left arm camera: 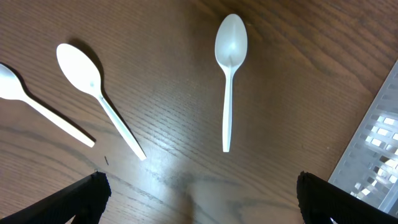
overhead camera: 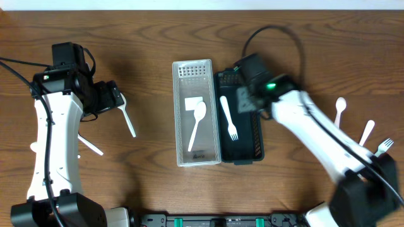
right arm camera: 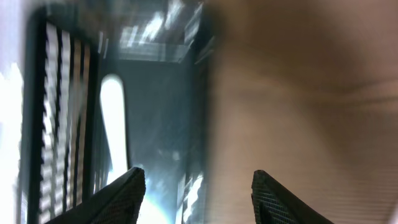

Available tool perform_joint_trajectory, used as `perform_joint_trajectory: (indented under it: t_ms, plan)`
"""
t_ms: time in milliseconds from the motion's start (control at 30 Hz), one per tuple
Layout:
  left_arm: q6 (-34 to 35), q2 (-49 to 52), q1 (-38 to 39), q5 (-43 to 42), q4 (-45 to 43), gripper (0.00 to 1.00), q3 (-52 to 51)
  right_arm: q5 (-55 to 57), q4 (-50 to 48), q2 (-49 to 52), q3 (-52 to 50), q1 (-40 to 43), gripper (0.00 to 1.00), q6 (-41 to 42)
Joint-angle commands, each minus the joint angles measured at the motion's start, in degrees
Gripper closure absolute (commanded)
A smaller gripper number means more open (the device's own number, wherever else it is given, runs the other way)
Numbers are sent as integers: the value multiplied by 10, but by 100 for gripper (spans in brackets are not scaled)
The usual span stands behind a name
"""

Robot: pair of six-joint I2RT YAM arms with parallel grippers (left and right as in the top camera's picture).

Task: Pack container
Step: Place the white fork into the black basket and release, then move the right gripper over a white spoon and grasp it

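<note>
Risk: the middle spoon [left arm camera: 229,74] could be skidded across the tabletop [left arm camera: 174,168] if the left jaws are closed off its thin handle, or the neighbouring spoon [left arm camera: 99,102] could be caught instead.
Left jaws: spread wide, nothing held; the middle spoon lies ahead of them, well apart.
Right jaws: parted and apparently empty, though that view is blurred; held over the black tray [overhead camera: 243,157], where a fork [overhead camera: 228,118] lies.
White tray [overhead camera: 193,70]: a packed spoon [overhead camera: 197,123] lies inside.
</note>
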State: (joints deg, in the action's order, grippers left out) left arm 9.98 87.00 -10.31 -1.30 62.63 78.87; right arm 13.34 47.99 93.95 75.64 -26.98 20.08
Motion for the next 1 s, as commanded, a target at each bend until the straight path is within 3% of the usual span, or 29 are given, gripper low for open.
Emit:
perform_joint_trajectory:
  t_ms: [0,133,267,500,667,967]
  plan:
    - [-12,-1,-3,5,1,2,1,76,2,-104,42,67,42,10]
    - [-12,-1,-3,5,1,2,1,76,43,-159,42,178,32,71]
    - [-12,-1,-3,5,1,2,1,69,98,-151,38,302,17,70]
    - [-12,-1,-3,5,0,2,1,-78,54,-33,19,466,10,-64]
    - [-12,-1,-3,5,1,2,1,-87,19,66,19,499,2,-102]
    - [-12,-1,-3,5,1,2,1,-89,-22,183,19,502,1,-155]
